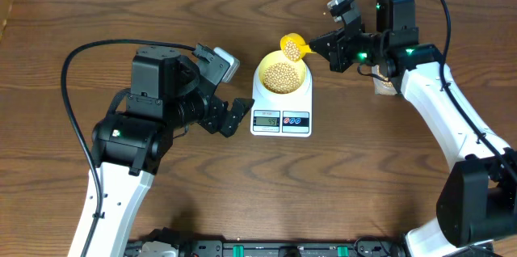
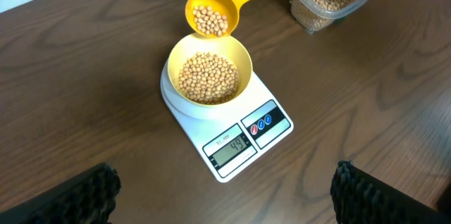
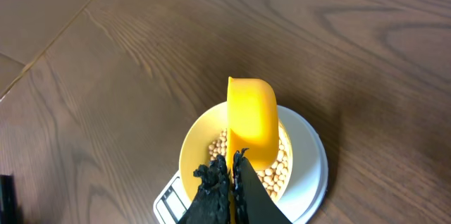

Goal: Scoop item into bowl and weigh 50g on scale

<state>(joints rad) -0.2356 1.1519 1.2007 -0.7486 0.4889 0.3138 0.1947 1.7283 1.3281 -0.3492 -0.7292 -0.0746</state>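
The pale yellow bowl (image 1: 282,75) stands on the white scale (image 1: 281,116) and holds many tan beans (image 2: 207,78). The scale's display (image 2: 232,145) reads 49. My right gripper (image 1: 325,47) is shut on the handle of the yellow scoop (image 1: 293,47), which hangs tilted over the bowl's far rim with many beans in it (image 2: 210,20). In the right wrist view the scoop (image 3: 251,120) is edge-on above the bowl (image 3: 201,138), the fingers (image 3: 232,164) closed on its handle. My left gripper (image 1: 236,116) is open and empty, just left of the scale; its fingertips show low in the left wrist view (image 2: 224,196).
A clear plastic tub of beans (image 2: 328,0) stands on the wooden table behind and right of the scale, under my right arm (image 1: 386,86). The left arm's black body (image 1: 161,95) sits left of the scale.
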